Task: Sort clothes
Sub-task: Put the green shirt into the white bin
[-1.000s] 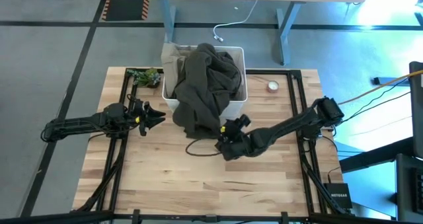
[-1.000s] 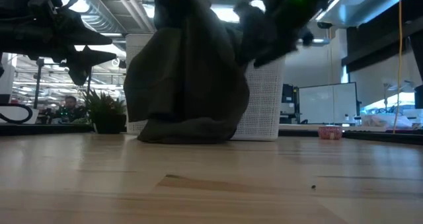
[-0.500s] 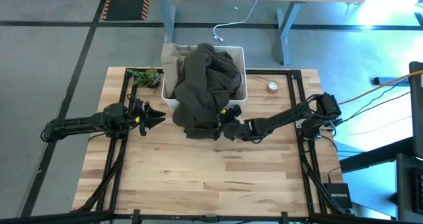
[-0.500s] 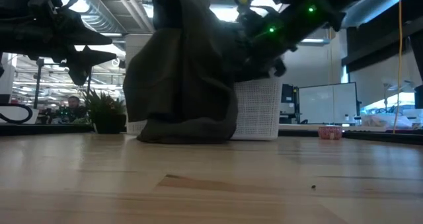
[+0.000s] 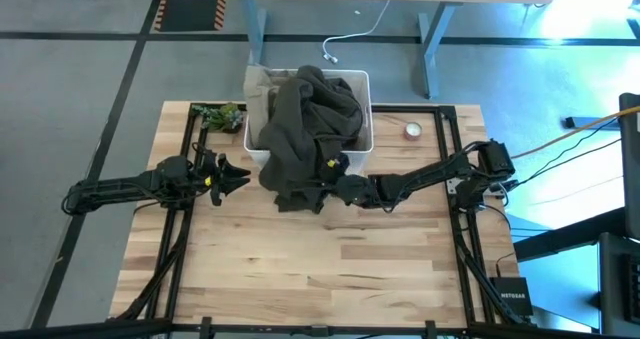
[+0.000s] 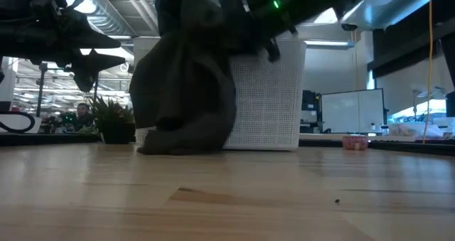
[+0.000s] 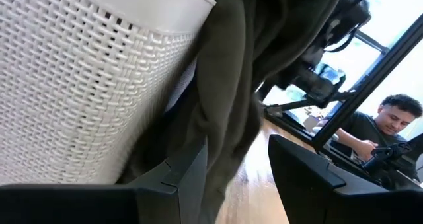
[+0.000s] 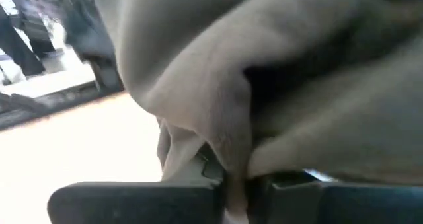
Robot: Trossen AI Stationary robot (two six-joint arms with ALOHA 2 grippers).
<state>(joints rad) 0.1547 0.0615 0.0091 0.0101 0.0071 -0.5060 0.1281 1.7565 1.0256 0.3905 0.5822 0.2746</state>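
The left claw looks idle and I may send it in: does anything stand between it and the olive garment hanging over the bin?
Nothing visible does. The left claw hovers open beside the olive garment, bare table between them.

Only one readable word: "NETGEAR", white on a small black box (image 5: 511, 298) at the near right corner, beside the table (image 5: 330, 269).

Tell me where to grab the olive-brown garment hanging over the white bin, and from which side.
Grip the olive-brown garment at its bunched lower fold draping outside the white bin's front wall, coming in from the table's open front. There it hangs free; the right tool already meets it there.
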